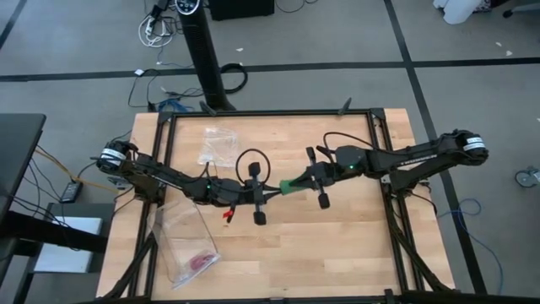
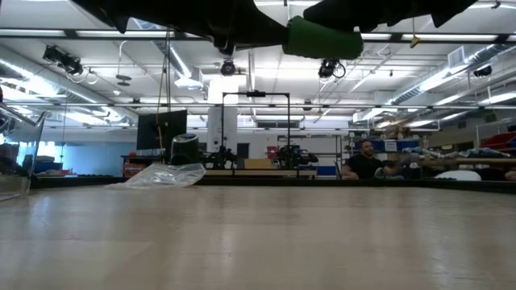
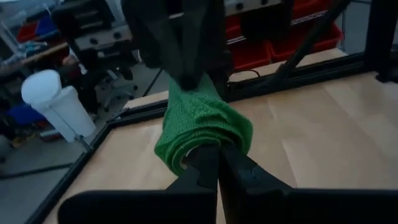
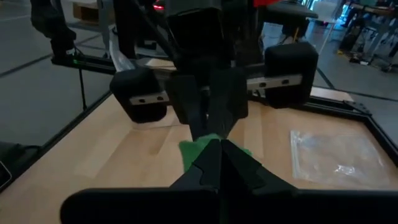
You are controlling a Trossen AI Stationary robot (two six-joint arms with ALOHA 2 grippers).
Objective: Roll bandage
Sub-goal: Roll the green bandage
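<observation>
Green bandage (image 1: 289, 187) hanging above the desk (image 1: 337, 245), long axis bridging closed left jaws (image 1: 272, 192) and right jaws (image 1: 297, 184), both gripping it.

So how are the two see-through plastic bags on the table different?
The clear plastic bag near the table's front left corner is the larger one and holds a small pink item. The clear plastic bag toward the back of the table is smaller and looks crumpled, with nothing coloured showing inside it. Both are see-through and lie on the wooden table, away from the bright green rolled bandage.
</observation>
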